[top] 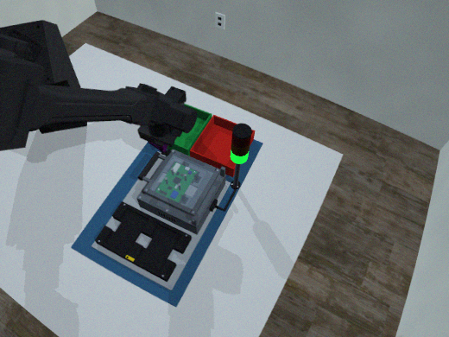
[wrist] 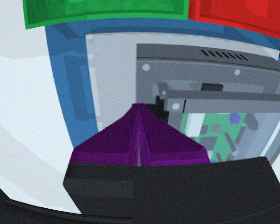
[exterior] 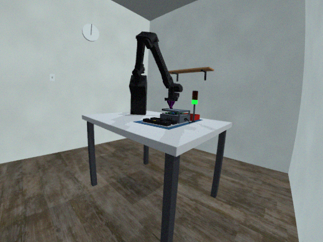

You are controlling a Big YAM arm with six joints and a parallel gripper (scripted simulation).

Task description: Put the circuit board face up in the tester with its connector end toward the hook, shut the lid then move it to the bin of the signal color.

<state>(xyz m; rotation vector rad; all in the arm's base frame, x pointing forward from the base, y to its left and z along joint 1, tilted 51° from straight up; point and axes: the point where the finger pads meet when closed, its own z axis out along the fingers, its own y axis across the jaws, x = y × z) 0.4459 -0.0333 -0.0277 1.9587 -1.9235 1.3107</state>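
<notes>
End effector (wrist: 139, 136) closed, empty, above tester (top: 183, 191) corner; board (top: 178, 181) flat under lid.

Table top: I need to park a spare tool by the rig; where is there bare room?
Bare white table lies right of the blue mat, past the signal tower. Crowded: the mat holds tray, tester and both bins; the arm overhangs the left.

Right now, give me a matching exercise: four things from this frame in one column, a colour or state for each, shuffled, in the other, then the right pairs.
Things:
1. signal tower
2. circuit board
3. gripper
4. tray

States:
A. both pockets without a board
B. fingers shut, holding nothing
C. lit green
D. under the closed clear lid of the tester

Pairs: 1-C, 2-D, 3-B, 4-A
</notes>
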